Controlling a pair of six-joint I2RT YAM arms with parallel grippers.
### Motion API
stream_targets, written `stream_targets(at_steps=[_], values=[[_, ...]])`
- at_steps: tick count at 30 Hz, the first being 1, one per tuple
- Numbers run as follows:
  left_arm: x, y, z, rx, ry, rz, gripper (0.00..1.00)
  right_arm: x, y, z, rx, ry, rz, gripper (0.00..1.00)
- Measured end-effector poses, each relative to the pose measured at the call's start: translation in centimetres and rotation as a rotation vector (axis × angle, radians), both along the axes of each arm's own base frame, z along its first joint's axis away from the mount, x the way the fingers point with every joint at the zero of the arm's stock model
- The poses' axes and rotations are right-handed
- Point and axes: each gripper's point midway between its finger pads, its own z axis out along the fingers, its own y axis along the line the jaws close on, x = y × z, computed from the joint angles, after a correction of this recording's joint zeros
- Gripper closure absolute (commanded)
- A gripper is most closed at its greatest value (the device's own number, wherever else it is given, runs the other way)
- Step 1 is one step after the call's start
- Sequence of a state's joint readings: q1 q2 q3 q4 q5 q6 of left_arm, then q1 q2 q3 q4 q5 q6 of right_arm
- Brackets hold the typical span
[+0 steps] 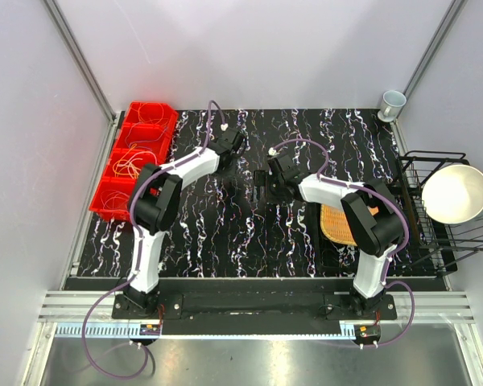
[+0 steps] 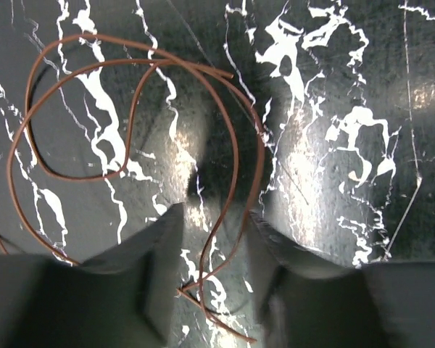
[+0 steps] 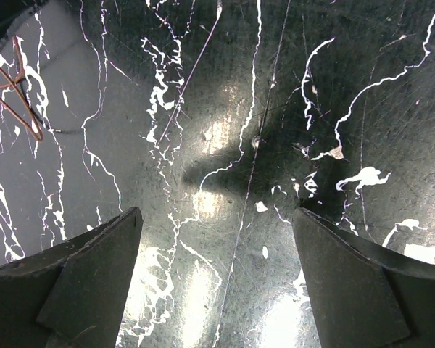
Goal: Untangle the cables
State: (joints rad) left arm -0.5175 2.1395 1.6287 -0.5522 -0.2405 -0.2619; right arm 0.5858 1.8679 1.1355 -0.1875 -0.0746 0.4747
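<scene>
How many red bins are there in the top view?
4 red bins, in one row along the table's left edge: farthest, second, third, nearest. None seems hidden.

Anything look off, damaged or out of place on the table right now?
One thing: the brown cable, looped loosely on the table, has a sharp V-shaped kink low between the fingers of the left pincer. Its other curves are smooth. No spill or breakage shows.

Saw only part of the brown cable (image 3: 35, 127), cropped at the right wrist view's left edge. From above, could not separate thin strands (image 1: 133, 165) in the red bins (image 1: 102, 197).
</scene>
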Motion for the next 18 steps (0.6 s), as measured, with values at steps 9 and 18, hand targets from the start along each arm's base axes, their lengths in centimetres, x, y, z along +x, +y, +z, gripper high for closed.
stream_targets(at_steps=[9,18], values=[[0.9,-0.4,-1.0,0.024,-0.005,0.003,1.00,0.1,0.3,0.0,0.009,0.003,0.007,0.09],[4.8,0.6,5.4,0.034,-0.117,0.050,1.00,0.3,0.9,0.1,0.027,0.005,0.019,0.10]])
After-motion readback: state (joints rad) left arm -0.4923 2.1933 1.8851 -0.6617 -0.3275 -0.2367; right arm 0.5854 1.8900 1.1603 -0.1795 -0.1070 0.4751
